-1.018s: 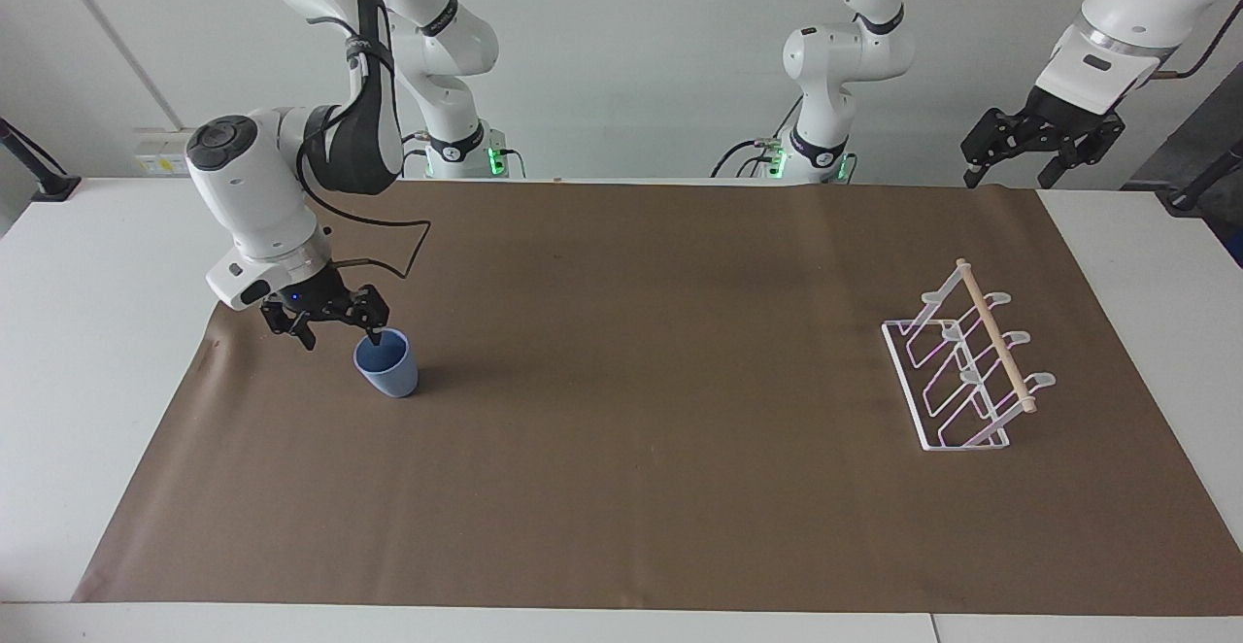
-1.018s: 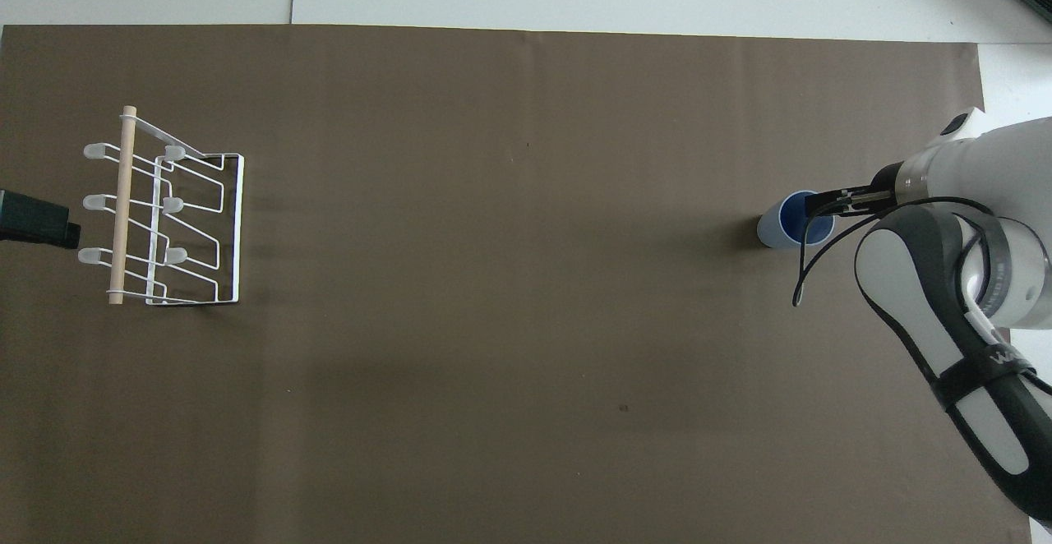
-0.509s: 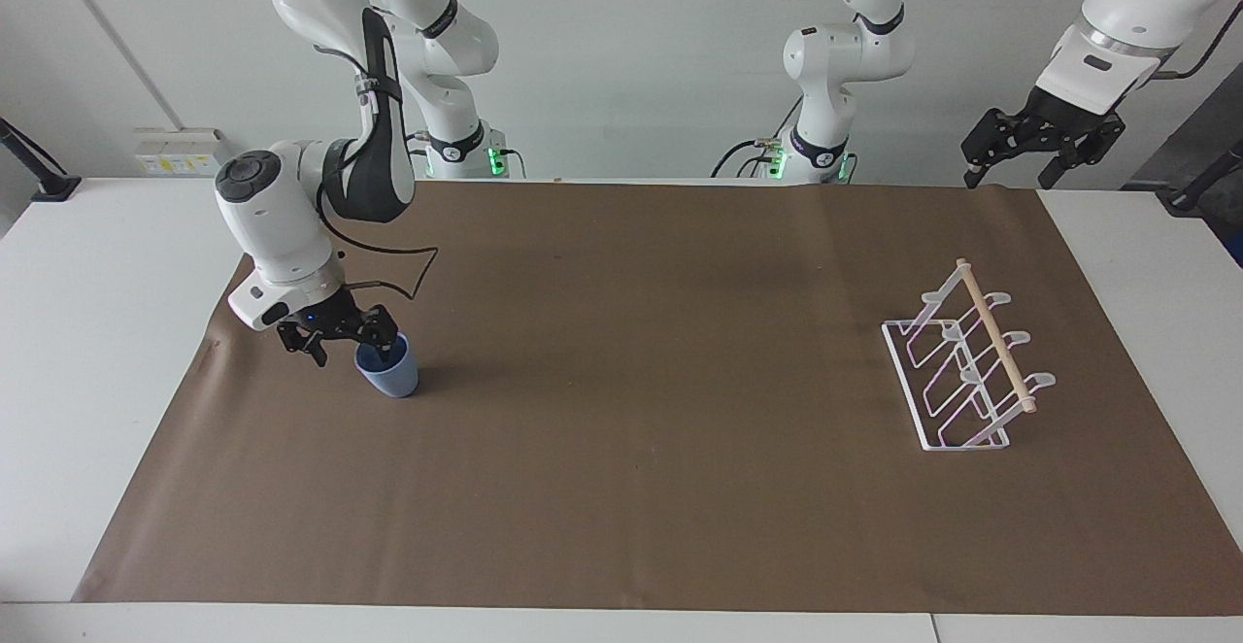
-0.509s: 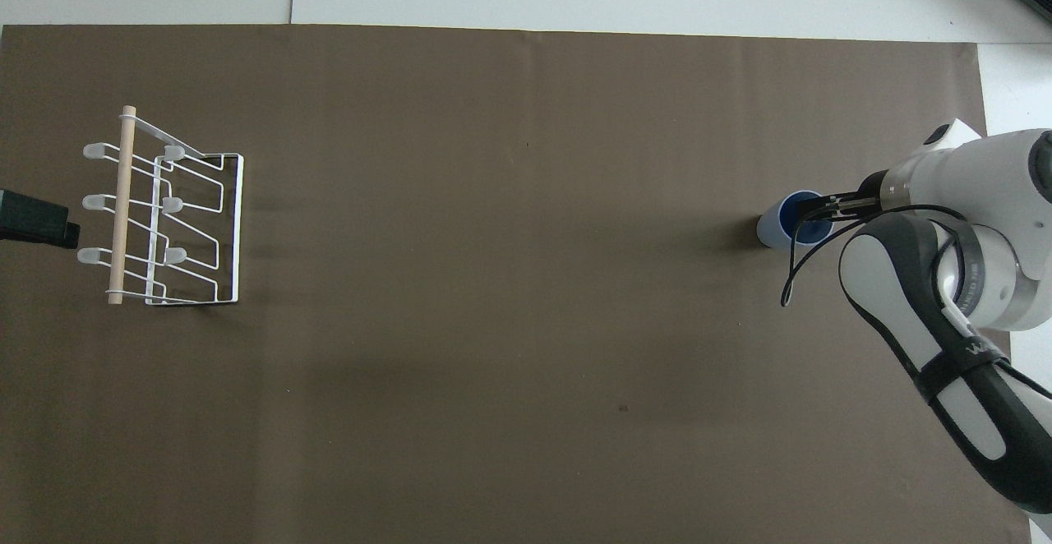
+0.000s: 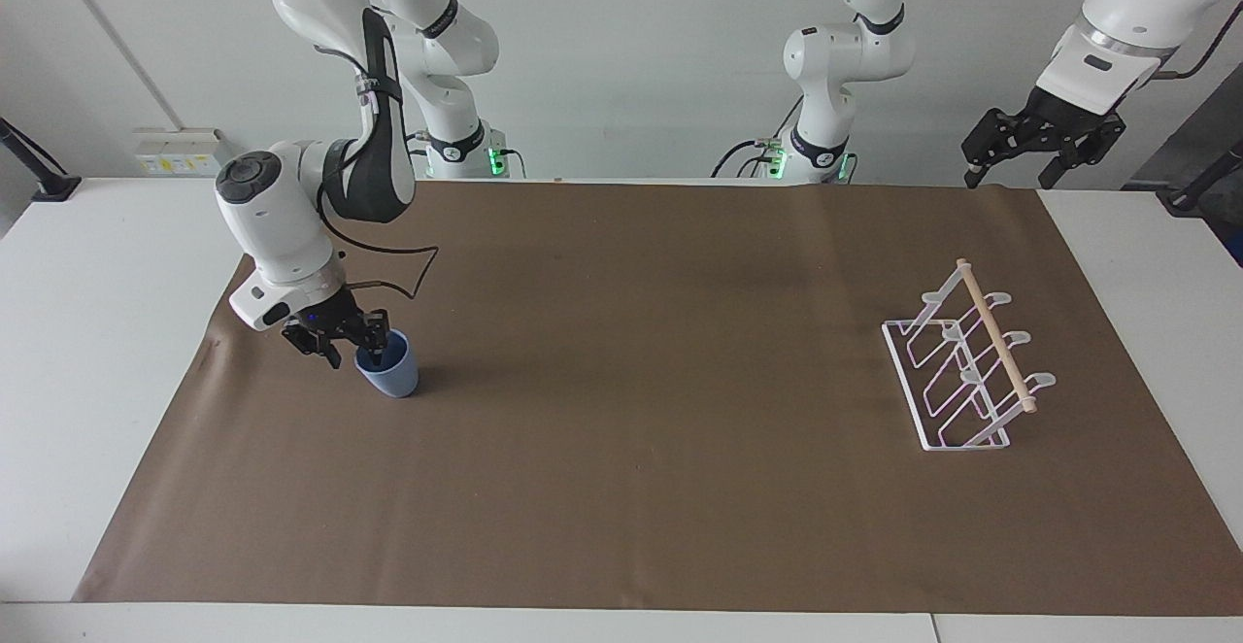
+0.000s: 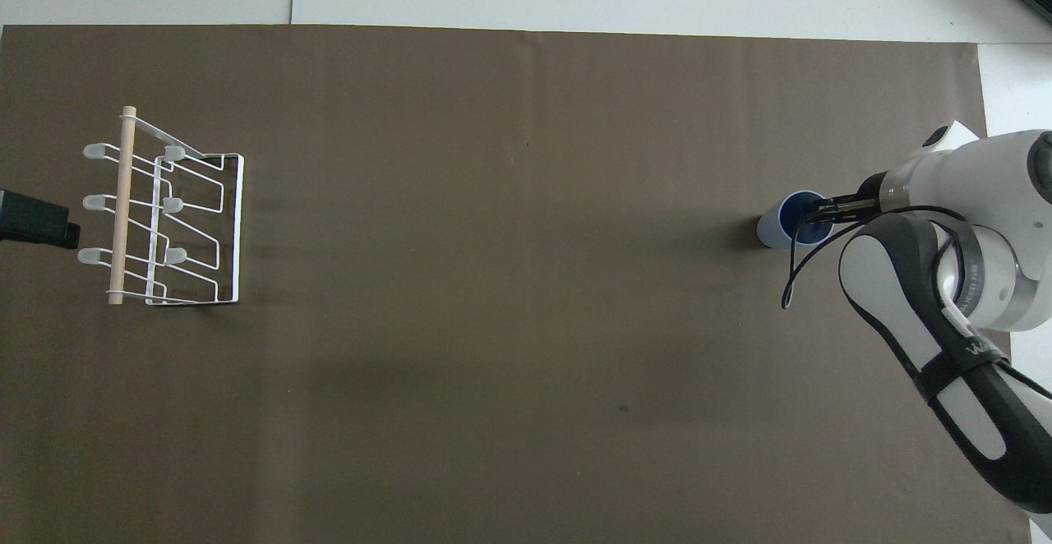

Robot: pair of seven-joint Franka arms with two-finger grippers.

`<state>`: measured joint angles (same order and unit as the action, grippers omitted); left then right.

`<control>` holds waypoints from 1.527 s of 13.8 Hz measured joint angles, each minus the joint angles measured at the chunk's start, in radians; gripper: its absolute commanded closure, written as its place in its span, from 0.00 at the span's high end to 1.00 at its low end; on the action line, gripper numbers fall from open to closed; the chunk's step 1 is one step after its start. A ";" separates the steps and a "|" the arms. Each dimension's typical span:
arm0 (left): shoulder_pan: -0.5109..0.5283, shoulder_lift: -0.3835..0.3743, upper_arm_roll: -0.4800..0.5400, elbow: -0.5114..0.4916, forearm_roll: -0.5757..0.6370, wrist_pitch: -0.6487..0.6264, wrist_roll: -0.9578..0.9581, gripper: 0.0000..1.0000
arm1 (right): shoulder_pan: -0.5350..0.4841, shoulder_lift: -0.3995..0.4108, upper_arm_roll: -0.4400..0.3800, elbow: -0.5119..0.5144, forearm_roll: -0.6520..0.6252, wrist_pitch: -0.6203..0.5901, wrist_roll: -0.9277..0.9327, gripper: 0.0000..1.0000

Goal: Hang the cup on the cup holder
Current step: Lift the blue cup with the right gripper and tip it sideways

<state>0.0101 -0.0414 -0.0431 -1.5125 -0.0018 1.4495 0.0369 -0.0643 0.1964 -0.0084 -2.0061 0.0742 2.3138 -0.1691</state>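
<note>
The blue-grey cup [image 5: 390, 376] stands upright on the brown mat at the right arm's end of the table; it also shows in the overhead view [image 6: 789, 221]. My right gripper [image 5: 355, 352] is down at the cup's rim, one finger inside the cup and the other outside it on the side toward the table's end, with a gap still between them. The white wire cup holder [image 5: 961, 371] with its wooden dowel stands at the left arm's end, also in the overhead view [image 6: 164, 215]. My left gripper [image 5: 1010, 175] waits open and empty, raised above the table's edge near the holder.
A brown mat [image 5: 621, 488] covers most of the white table. The right arm's cable [image 6: 793, 281] loops down beside the cup. The left gripper's tip [image 6: 37, 228] shows at the view's edge beside the holder.
My right gripper has come down lower at the cup and its fingers have drawn closer together around the rim. The cup, the holder and the left arm have not moved.
</note>
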 measured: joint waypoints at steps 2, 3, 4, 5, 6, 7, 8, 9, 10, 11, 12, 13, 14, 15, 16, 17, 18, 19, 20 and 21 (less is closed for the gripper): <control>0.000 0.000 0.000 0.000 0.000 0.000 0.000 1.00 | 0.000 0.000 0.000 0.000 0.046 -0.002 -0.002 0.00; 0.000 0.000 0.000 0.000 0.000 0.000 0.000 1.00 | 0.000 0.000 0.000 0.002 0.052 -0.007 -0.002 0.00; 0.000 0.000 0.000 0.000 0.000 0.000 0.000 1.00 | 0.000 0.000 0.000 0.009 0.058 -0.026 -0.002 0.00; 0.000 0.000 0.000 0.000 0.000 0.000 0.000 1.00 | 0.000 0.000 0.001 0.025 0.059 -0.059 -0.003 0.00; 0.000 0.000 0.000 0.000 0.000 0.000 0.000 1.00 | 0.000 0.000 0.002 0.048 0.059 -0.100 -0.008 0.00; 0.000 0.000 0.000 0.000 0.000 0.000 0.000 1.00 | 0.001 -0.001 0.005 0.076 0.063 -0.147 -0.021 0.00; 0.000 0.000 0.000 0.000 0.000 0.000 0.000 1.00 | 0.003 -0.002 0.010 0.111 0.082 -0.199 -0.041 0.00; 0.000 0.000 0.000 0.000 0.000 0.000 0.000 1.00 | 0.005 -0.005 0.015 0.146 0.121 -0.248 -0.067 0.00; 0.000 0.000 0.000 0.000 0.000 0.000 0.000 1.00 | 0.007 -0.008 0.020 0.181 0.168 -0.296 -0.092 0.00; 0.000 0.000 0.000 0.000 0.000 0.000 0.000 1.00 | 0.007 -0.011 0.023 0.218 0.215 -0.342 -0.109 0.00; 0.000 0.000 0.000 0.000 0.000 0.000 0.000 1.00 | 0.008 -0.015 0.025 0.254 0.250 -0.379 -0.115 0.00; 0.000 0.000 0.000 0.000 0.000 0.000 0.000 1.00 | 0.008 -0.018 0.025 0.286 0.280 -0.410 -0.115 0.00; 0.000 0.000 0.000 0.000 0.000 0.000 0.000 1.00 | 0.007 -0.019 0.025 0.314 0.316 -0.437 -0.115 0.00; 0.000 0.000 0.000 0.000 0.000 0.000 0.000 1.00 | 0.007 -0.019 0.025 0.338 0.366 -0.466 -0.115 0.00; 0.000 0.000 0.000 0.000 0.000 0.000 0.000 1.00 | 0.006 -0.019 0.025 0.355 0.418 -0.489 -0.115 0.00; 0.000 0.000 0.000 0.000 0.000 0.000 0.000 1.00 | 0.005 -0.020 0.024 0.369 0.471 -0.508 -0.115 0.00; 0.000 0.000 0.000 0.000 0.000 0.000 0.000 1.00 | 0.004 -0.021 0.024 0.379 0.518 -0.521 -0.115 0.00; 0.000 0.000 0.000 0.000 0.000 0.000 0.000 1.00 | 0.004 -0.024 0.024 0.385 0.562 -0.537 -0.115 0.00; 0.000 0.000 0.000 0.000 0.000 0.000 0.000 1.00 | 0.004 -0.028 0.024 0.386 0.605 -0.555 -0.115 0.00; 0.000 0.000 0.000 0.000 0.000 0.000 0.000 1.00 | 0.003 -0.032 0.023 0.386 0.661 -0.577 -0.115 0.00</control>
<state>0.0101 -0.0414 -0.0431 -1.5125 -0.0018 1.4493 0.0369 -0.0608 0.1644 0.0151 -1.6200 0.7351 1.7367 -0.2839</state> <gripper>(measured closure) 0.000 0.956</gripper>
